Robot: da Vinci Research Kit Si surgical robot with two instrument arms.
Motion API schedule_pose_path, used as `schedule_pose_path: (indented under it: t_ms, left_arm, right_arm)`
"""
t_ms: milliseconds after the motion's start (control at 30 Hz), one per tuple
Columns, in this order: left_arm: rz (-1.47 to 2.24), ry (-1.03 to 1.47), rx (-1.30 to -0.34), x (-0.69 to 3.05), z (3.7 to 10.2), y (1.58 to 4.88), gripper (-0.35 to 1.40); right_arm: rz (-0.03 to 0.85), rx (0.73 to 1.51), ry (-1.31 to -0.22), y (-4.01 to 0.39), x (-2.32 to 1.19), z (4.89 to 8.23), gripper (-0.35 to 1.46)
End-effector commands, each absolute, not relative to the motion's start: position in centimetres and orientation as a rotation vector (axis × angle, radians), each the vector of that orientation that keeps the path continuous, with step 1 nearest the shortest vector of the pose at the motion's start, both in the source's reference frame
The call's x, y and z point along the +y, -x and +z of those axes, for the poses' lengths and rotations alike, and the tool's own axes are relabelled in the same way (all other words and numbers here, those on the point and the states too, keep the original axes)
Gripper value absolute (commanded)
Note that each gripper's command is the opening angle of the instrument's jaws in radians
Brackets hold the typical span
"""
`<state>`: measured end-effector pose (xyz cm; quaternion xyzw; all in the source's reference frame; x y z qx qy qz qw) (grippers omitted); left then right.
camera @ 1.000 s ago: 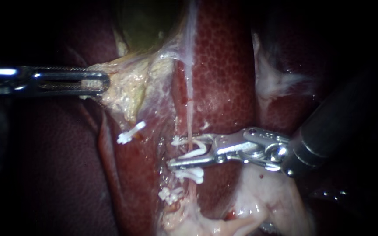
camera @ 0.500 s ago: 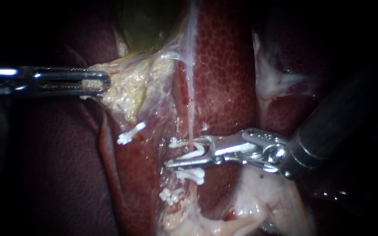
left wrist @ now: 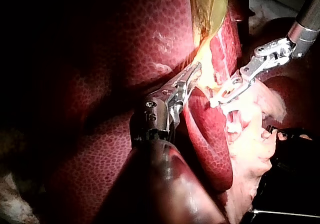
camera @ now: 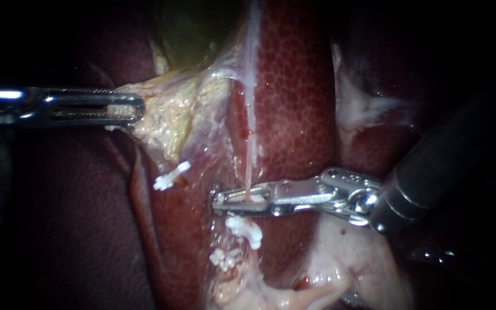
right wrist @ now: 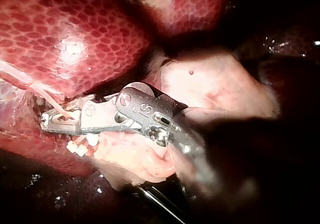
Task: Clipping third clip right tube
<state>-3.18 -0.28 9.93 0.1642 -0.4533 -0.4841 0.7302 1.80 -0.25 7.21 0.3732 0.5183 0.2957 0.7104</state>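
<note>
Endoscope view: clamps the right tube (camera: 252, 155) in the right instrument (camera: 219, 202), pincer pressed almost flat from both sides, white of a clip (camera: 241, 198) barely showing inside. Crosses the tube at right angles: tube thin, pink, running top to bottom over the liver (camera: 294, 103); pincer level, entering from the right, tips past the tube. Sits just above a lower clip (camera: 247, 228) on the same tube. Well apart to the left, grips pale yellow tissue (camera: 162, 120) with the left instrument (camera: 138, 109), pincer closed on it. Nearer arm: right. Likely needs only a full squeeze, then opening and backing out rightward without dragging the tube.
</note>
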Motion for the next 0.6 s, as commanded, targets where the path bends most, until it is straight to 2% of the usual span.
schedule_pose_path:
  t_ms: [33,600]
  left_arm:
    - [-1.066,-0.362,-0.998,-0.28,9.93,3.18,-0.05]
    - [-1.066,-0.362,-0.998,-0.28,9.93,3.18,-0.05]
  right_arm:
    - [0.660,1.148,-0.833,-1.80,-0.25,7.20,-0.35]
    - [0.668,1.119,-0.853,-1.77,-0.25,7.20,-0.35]
